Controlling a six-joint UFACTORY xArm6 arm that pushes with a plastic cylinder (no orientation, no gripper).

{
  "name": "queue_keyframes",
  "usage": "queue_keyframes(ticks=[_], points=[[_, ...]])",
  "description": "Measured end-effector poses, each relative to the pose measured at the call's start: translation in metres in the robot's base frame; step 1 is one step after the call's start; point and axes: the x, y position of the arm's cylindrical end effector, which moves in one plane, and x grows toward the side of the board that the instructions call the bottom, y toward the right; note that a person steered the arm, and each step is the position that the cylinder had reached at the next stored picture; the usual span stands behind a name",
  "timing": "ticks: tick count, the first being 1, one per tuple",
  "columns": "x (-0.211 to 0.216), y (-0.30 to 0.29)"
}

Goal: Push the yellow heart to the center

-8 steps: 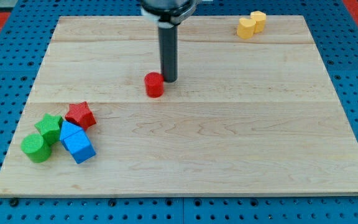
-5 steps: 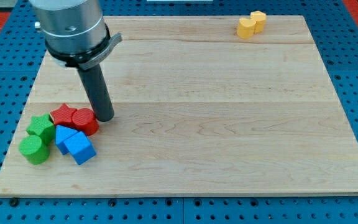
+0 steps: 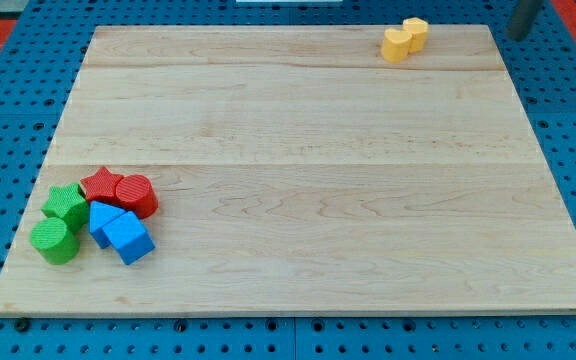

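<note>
Our tip (image 3: 516, 33) had swung from the red cylinder (image 3: 137, 195) at the view's lower left to the top right corner, beyond the bench (image 3: 318, 200). We carried no gripper. It was still moving, right of the yellow heart (image 3: 397, 44), which lay touching a second yellow block (image 3: 416, 31), not yet in place to push.

Pale wooden board (image 3: 308, 200): light grain with faint lengthwise bands. Perforated blue base (image 3: 8, 100) (red patches at the top corners). Two yellow blocks: yellow heart (image 3: 397, 44) and a second yellow block (image 3: 415, 32). Red star (image 3: 101, 186), red cylinder (image 3: 136, 194). Green star (image 3: 65, 204), green cylinder (image 3: 54, 240). Two blue blocks (image 3: 120, 231). My tip (image 3: 517, 33): dark grey.
</note>
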Motion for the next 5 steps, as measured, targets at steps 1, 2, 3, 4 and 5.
queue_keyframes(ticks=[1,2,3,4,5], points=[[-0.002,-0.015],[0.003,-0.087],[0.003,-0.145],[0.016,-0.164],[0.063,-0.180]])
